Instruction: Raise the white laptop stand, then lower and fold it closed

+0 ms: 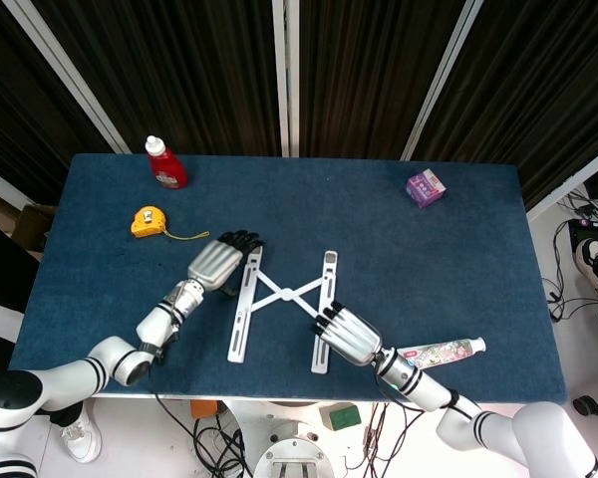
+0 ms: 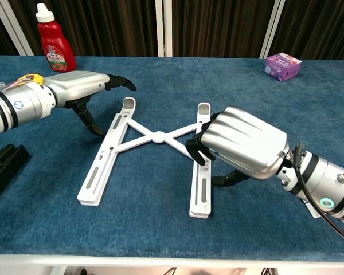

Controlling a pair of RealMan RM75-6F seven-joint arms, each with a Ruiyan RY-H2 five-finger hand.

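The white laptop stand [image 1: 287,292] [image 2: 159,136] lies flat on the blue table, its two rails joined by an X brace. My right hand [image 1: 347,334] [image 2: 243,140] covers the middle of the right rail. Its fingers curl over the rail's inner edge and its thumb sits on the outer side, so it grips the rail. My left hand [image 1: 217,262] [image 2: 74,85] hovers at the far end of the left rail. Its fingers are spread above the rail tip, its thumb points down just left of the rail, and it holds nothing.
A red bottle [image 1: 165,163] [image 2: 54,39] and a yellow tape measure [image 1: 148,221] stand at the far left. A purple box [image 1: 425,186] [image 2: 283,66] is at the far right. A toothpaste tube [image 1: 441,351] lies behind my right wrist. A black object [image 2: 3,165] sits at the near left.
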